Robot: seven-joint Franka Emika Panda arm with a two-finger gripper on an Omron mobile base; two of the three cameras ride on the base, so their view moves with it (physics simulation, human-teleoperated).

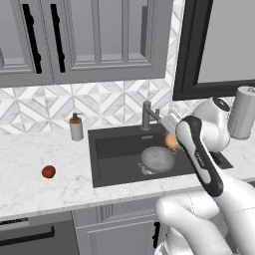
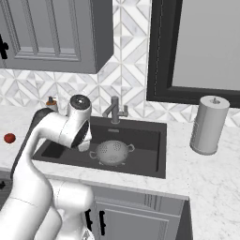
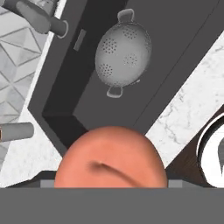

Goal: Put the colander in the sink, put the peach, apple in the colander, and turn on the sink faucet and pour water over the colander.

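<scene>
Hand view showed the peach (image 3: 112, 157) pressed up close at the bottom of the frame, where the finger tips were, so the gripper (image 3: 112, 186) was judged to be closed on it, with the tips themselves showing on either side of the fruit. Beyond it the colander (image 3: 123, 54) lay in the sink (image 3: 183, 48), well ahead of the fruit rather than under it. From the left base view the peach (image 1: 172, 142) hung above the basin near the faucet (image 1: 148, 115), with the colander (image 1: 158, 159) lower and just to the side. The apple (image 1: 48, 172) sat on the counter (image 1: 45, 149), well apart to the left of the sink. To do this step well, the hand probably needed to centre over the bowl and drop low before letting go, since a round fruit released high or off-centre could bounce off the rim or roll onto the basin floor.
</scene>
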